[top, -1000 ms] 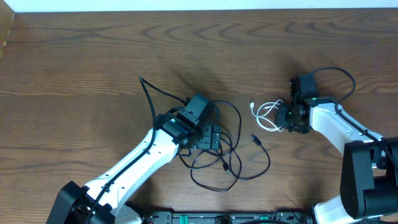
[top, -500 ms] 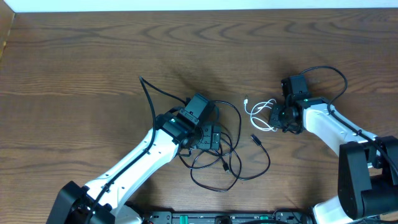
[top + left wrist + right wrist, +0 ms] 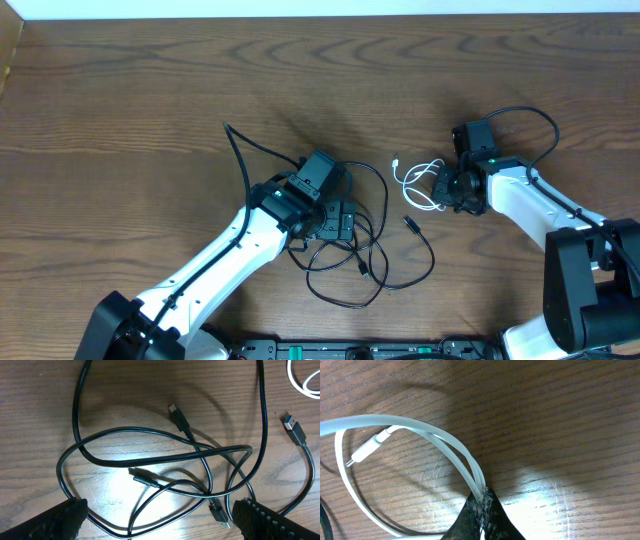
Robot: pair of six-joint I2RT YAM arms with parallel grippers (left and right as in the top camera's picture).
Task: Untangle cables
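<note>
My right gripper (image 3: 482, 502) pinches the thin white looped cable (image 3: 395, 419) right of the brown wooden worktop's (image 3: 150, 80) middle; my left gripper (image 3: 160, 512), spread, hovers over tangled thin black cables (image 3: 263, 410).

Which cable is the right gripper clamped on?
The short white cable, pinched in the shut right gripper. The black cables lie loose in a tangle under the open left gripper, unheld.

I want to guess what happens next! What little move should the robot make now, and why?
Probably lower the open left claw and pinch one strand of the black cables: it hovers over their crossed loops holding nothing, while the right claw pinches the white cable beside them.
</note>
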